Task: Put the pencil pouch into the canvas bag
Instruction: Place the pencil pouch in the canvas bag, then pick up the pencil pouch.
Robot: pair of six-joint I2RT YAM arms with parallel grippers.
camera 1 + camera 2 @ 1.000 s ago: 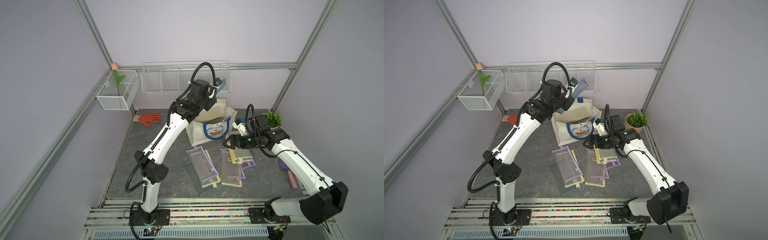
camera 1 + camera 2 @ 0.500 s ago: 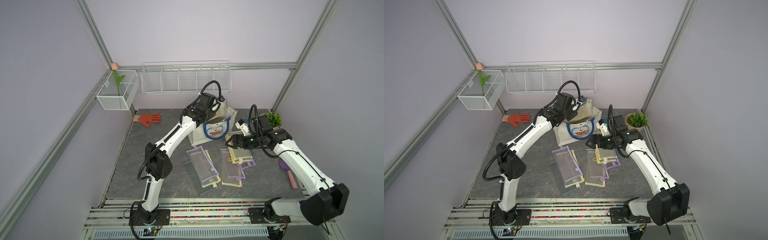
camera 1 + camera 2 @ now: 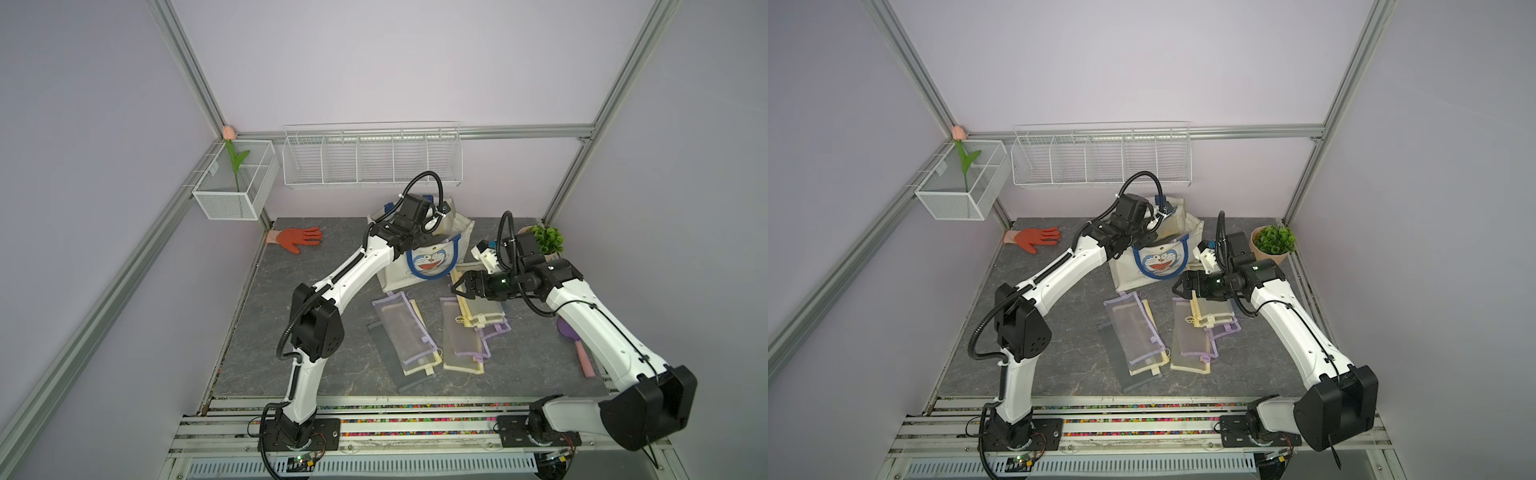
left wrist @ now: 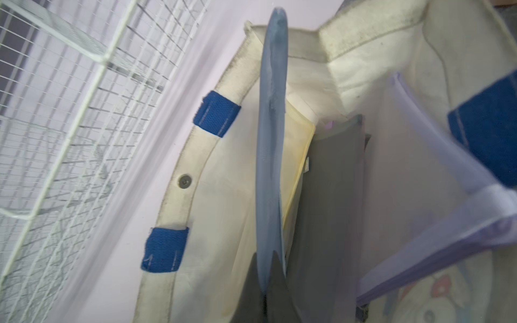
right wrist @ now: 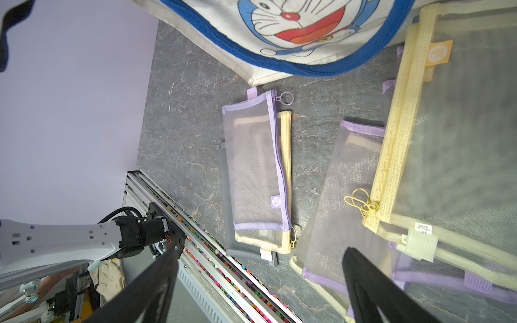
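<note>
You are looking at lilac walls (image 3: 415, 62) framed by aluminium posts (image 3: 190, 70); a white wire rack (image 3: 372, 162) is hanging on the back wall, above the grey marbled counter (image 3: 282, 266).

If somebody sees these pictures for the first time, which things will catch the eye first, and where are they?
The cream canvas bag with the blue cat face stands at the back of the scene, and the left claw reaches into its mouth, shut on a blue pouch. In front of the bag, mesh pouches with purple and yellow trim lie overlapped in two piles, and the right claw hovers open above the pile on its side.
</note>
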